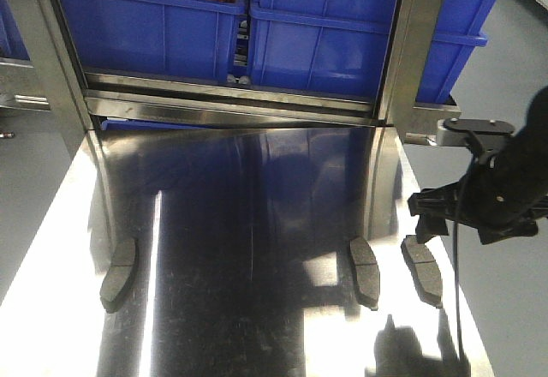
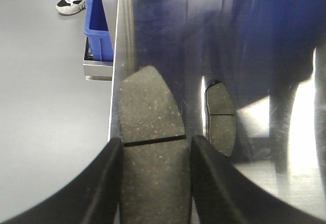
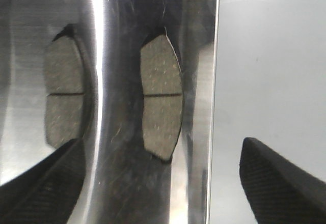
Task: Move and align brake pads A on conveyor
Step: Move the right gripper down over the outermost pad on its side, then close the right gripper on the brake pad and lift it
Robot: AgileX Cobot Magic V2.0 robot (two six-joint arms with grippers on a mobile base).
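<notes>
Up at the back, two big blue bins point(image 1: 325, 43) filled the frame behind a steel rack point(image 1: 231, 103), with plain grey floor point(image 3: 270, 56) off to the sides. Below them ran the shiny steel surface point(image 1: 248, 248), all glare and reflections. That surface was the conveyor, so I'd guess the brake pads point(image 1: 364, 272) had a trip ahead of them.

The right arm point(image 1: 514, 180) hung over the right edge. Three pads lay flat in the front view, friction side up: a lone pad point(image 1: 118, 274) on the left and two near each other on the right.

The right hand point(image 3: 160, 145) hovered with its fingers spread wide, centred over the outer pad point(image 3: 162, 102) by the edge. It was probably lining up for a pinch across the narrow sides.

The left hand point(image 2: 157, 141) held another pad point(image 2: 150, 107) up in the air, fingers against its flanks. A neighbour pad point(image 2: 221, 124) sat below.
</notes>
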